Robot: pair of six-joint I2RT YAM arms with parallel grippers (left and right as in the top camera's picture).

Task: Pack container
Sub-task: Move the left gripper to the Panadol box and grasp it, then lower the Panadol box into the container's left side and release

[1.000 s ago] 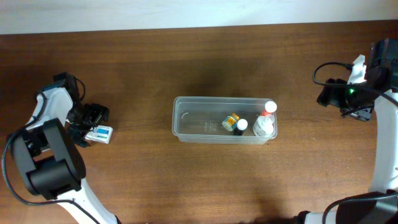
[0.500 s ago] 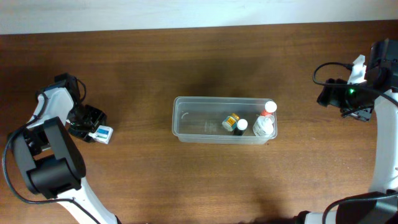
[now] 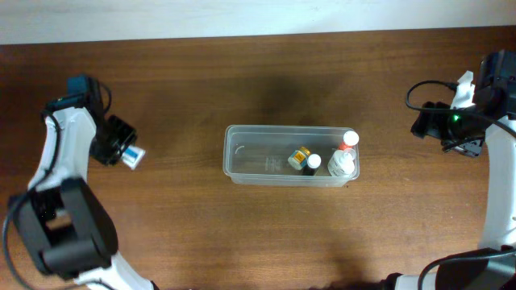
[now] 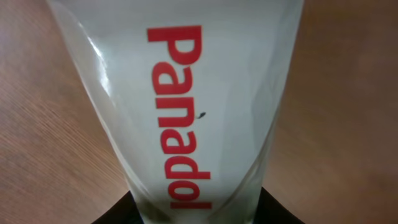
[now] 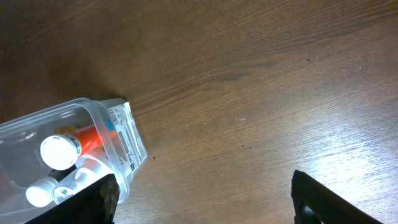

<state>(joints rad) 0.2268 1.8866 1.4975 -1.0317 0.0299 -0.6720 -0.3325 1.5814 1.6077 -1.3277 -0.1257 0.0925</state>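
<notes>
**Overhead view.** The container (image 3: 251,158), a clear rectangular tub with rounded corners, lies lengthwise at the middle of the table (image 3: 258,234). I count four things in it, all in the half nearer my right arm:
- a yellow-labelled bottle (image 3: 300,156), closest to the tub's centre;
- a white-capped dark bottle (image 3: 313,162), touching or just beside the yellow-labelled one;
- a clear bottle (image 3: 342,166), against the end wall;
- an orange-red bottle (image 3: 349,140) with a white cap, in the corner beside the clear bottle.

The left gripper (image 3: 125,151) is well apart from the container, beyond its other short end. It is clamped on a Panadol box (image 3: 135,156), which sits tilted in the grip. I cannot tell whether the box is clear of the table. The right gripper (image 3: 421,125) is well apart from the container, beyond the end where the bottles are.

**Left wrist view.** The Panadol box (image 4: 199,106) fills the frame, white with red lettering. The dark fingers (image 4: 118,216) close on its near end.

**Right wrist view.** The fingers (image 5: 93,202) stand wide apart with nothing between them. Off to the left is the bottle end of the container (image 5: 99,124). A printed sticker (image 5: 127,142) is on its end wall, and the orange-red bottle (image 5: 74,144) shows through the plastic.
</notes>
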